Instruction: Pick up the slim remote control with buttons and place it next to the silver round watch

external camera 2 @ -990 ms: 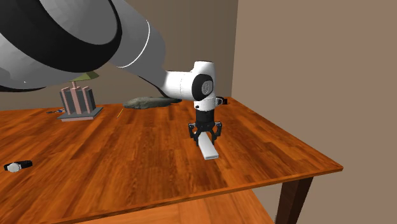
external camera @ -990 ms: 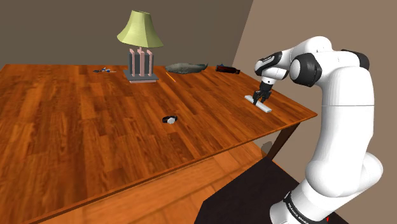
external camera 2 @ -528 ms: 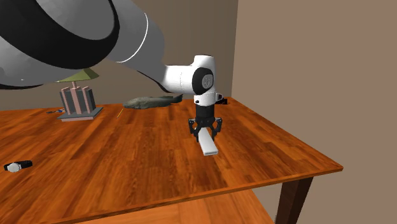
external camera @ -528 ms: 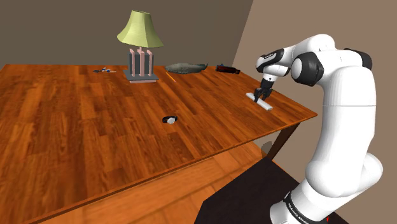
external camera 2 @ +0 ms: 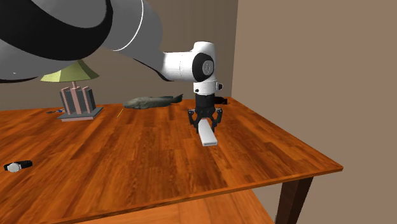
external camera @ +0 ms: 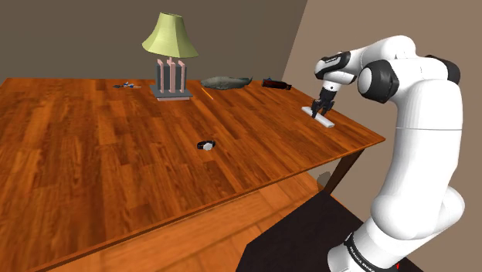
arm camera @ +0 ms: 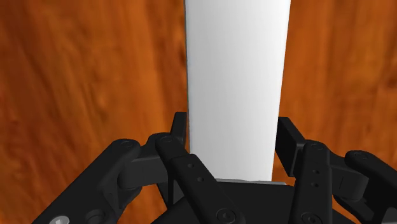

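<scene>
One slim white remote [arm camera: 235,76] is clasped between the two black fingers [arm camera: 180,127] of my gripper [arm camera: 232,133]. They press on its long sides near one end, so the jaws are closed down to the remote's width, and I judge the hold sound. The remote is drawn plain, with no buttons showing. In the second exterior view it hangs under the gripper, its free end reaching toward the camera, over the table [external camera 2: 267,153] near the far right corner. I can't say for sure whether it is clear of the wood. I take this as the lift that follows the grasp. The watch [external camera: 206,144] lies well apart, toward the middle of the table in the shoulder view. My next move calls for raising the remote clear and carrying it across. Then I lower it just beside the watch without nudging it.
</scene>
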You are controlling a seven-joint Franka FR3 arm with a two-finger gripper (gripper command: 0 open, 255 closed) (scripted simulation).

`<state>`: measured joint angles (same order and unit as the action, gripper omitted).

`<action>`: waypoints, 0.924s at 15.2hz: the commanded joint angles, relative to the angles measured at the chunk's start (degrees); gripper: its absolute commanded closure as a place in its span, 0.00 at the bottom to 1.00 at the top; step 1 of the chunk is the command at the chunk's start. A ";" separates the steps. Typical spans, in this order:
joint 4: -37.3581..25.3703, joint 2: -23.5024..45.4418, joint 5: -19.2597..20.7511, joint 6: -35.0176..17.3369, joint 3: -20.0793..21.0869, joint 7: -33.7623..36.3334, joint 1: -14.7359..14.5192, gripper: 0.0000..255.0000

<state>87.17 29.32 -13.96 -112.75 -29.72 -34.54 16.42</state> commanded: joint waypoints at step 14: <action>6.82 -9.27 4.80 1.36 0.20 9.41 -8.87 1.00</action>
<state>92.89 20.91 -9.63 -110.99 -29.71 -26.55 8.74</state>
